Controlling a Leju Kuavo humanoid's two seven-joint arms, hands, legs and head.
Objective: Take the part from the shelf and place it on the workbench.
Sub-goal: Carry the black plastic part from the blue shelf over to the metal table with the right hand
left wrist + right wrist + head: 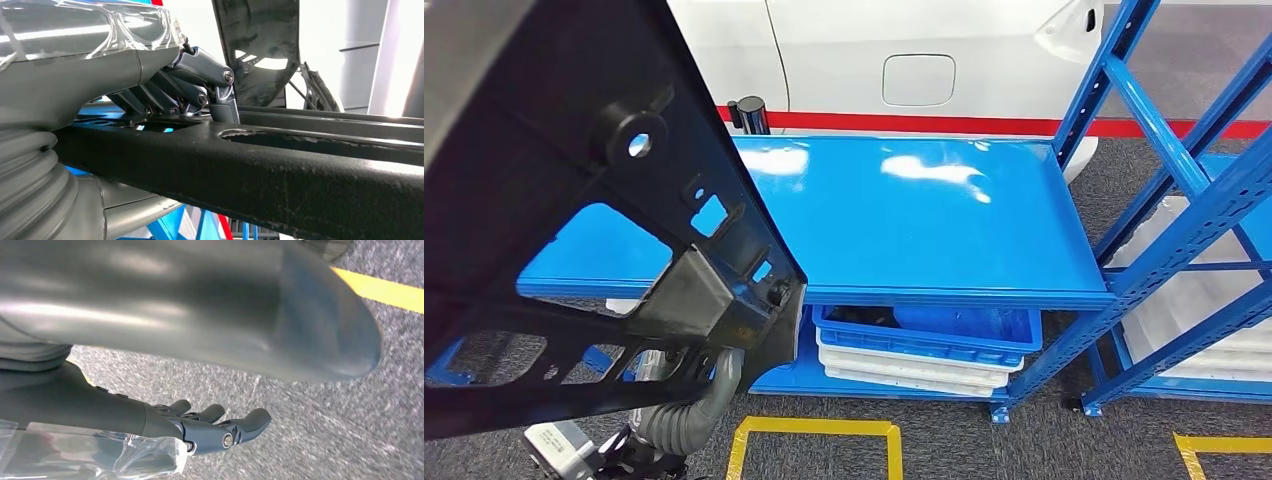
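Observation:
A large black frame-like part with cut-outs and bolt holes is held up close to my head, covering the left of the head view. My left hand grips it from below, mostly hidden behind its lower bar. In the left wrist view the fingers wrap over a black bar of the part. The blue shelf lies bare in front, beyond and to the right of the part. My right hand hangs over the grey carpet, fingers stretched out, holding nothing.
A blue shelf frame stands at the right. Under the bare shelf sit a blue bin and stacked white trays. Yellow floor tape marks the carpet. A white car body and a black post stand behind.

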